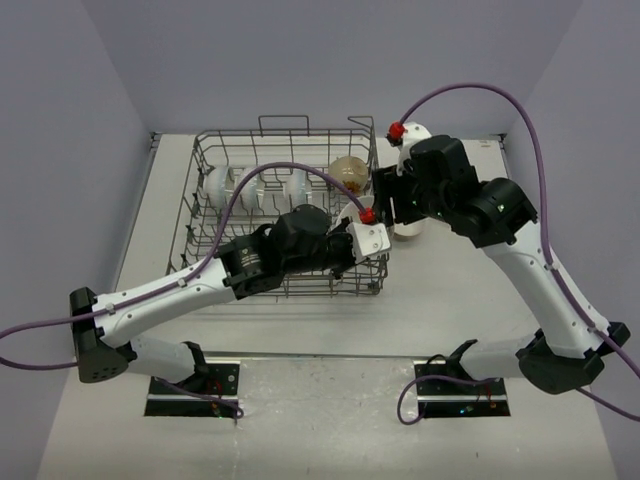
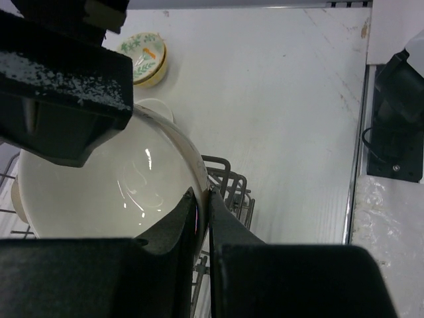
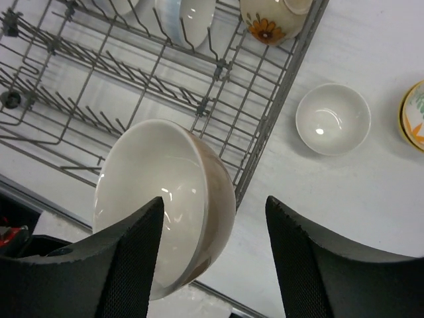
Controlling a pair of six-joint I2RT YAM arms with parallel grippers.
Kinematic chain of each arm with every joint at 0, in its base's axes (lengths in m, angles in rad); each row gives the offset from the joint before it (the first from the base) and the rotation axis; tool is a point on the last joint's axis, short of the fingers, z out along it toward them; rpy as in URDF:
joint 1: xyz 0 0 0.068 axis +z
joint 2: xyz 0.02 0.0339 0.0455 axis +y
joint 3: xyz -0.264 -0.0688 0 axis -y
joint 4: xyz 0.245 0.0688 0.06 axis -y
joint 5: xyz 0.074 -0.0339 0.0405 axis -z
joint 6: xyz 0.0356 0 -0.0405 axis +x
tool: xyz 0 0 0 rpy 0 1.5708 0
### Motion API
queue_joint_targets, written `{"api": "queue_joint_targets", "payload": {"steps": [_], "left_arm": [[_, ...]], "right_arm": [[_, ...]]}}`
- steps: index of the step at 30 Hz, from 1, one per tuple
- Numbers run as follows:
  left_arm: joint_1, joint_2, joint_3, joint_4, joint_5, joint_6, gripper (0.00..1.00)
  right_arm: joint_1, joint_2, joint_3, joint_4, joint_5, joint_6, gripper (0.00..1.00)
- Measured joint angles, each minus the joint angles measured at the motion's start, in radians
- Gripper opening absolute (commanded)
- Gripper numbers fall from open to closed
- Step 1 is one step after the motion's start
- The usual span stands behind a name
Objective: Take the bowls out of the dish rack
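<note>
White bowls with pale blue bands stand on edge between the tines in the far half of the dish rack (image 1: pixel 215 235), at about 11 to 12 o'clock from its middle in your overhead view. A cream bowl with an orange flower (image 3: pixel 268 23) sits near the rack's 1 o'clock corner.

Your left gripper (image 2: pixel 202 212) is pinching the rim of a tan bowl (image 3: pixel 165 192). One finger is inside the cream interior and one is against the brown outside, pressed close with only the wall between them. That bowl hangs tilted at the rack's 4 o'clock corner, over the near right edge of the wires; you cannot tell whether it rests on them.

Your right gripper (image 3: pixel 213 202) is spread wide and looks down on the tan bowl. The bowl shows between its fingers and partly behind the left one, and you cannot tell from these views whether either finger touches it.

On the table (image 2: pixel 278 99), just outside the rack's right side at 3 o'clock, a small white bowl (image 3: pixel 332 118) sits upright. Farther out toward 3 o'clock, a yellow bowl with a green and orange pattern (image 2: pixel 146 58) also rests on the table, near the white one but not touching it.
</note>
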Motion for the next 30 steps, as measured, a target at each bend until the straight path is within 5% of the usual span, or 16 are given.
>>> {"api": "queue_joint_targets", "payload": {"steps": [3,7,9,10,11,12,16,18,22,27,30], "left_arm": [[-0.029,0.021,0.02,-0.041,-0.024,0.019,0.0],[-0.072,0.059,0.071,-0.087,-0.061,0.043,0.0],[-0.092,0.061,0.081,-0.091,-0.078,0.049,0.0],[-0.1,0.061,0.086,-0.095,-0.086,0.054,0.0],[-0.109,0.061,0.092,-0.098,-0.093,0.063,0.0],[-0.115,0.062,0.097,-0.098,-0.093,0.063,0.0],[-0.137,0.062,0.116,-0.113,-0.118,0.083,0.0],[-0.139,0.064,0.118,-0.112,-0.138,0.089,0.49],[-0.142,0.063,0.131,-0.074,-0.242,0.084,1.0],[-0.146,0.037,0.132,-0.048,-0.341,0.027,1.0],[-0.148,-0.038,0.109,-0.044,-0.446,-0.066,1.0]], "right_arm": [[0.002,0.0,-0.032,-0.03,0.009,-0.003,0.52],[0.002,0.0,-0.059,-0.078,0.019,-0.003,0.5],[0.002,0.0,-0.068,-0.088,0.019,-0.003,0.38],[0.003,0.0,-0.073,-0.091,0.019,-0.003,0.28],[0.005,0.0,-0.081,-0.091,0.016,-0.002,0.06],[0.006,0.0,-0.086,-0.09,0.024,-0.003,0.0],[0.01,-0.001,-0.102,-0.114,0.027,-0.011,0.0],[0.011,-0.007,-0.102,-0.1,0.039,-0.006,0.0],[0.011,-0.05,-0.133,-0.073,0.046,0.014,0.0],[-0.057,-0.077,-0.137,-0.033,0.035,0.031,0.0],[-0.24,-0.063,-0.136,0.014,0.006,0.039,0.0]]}}
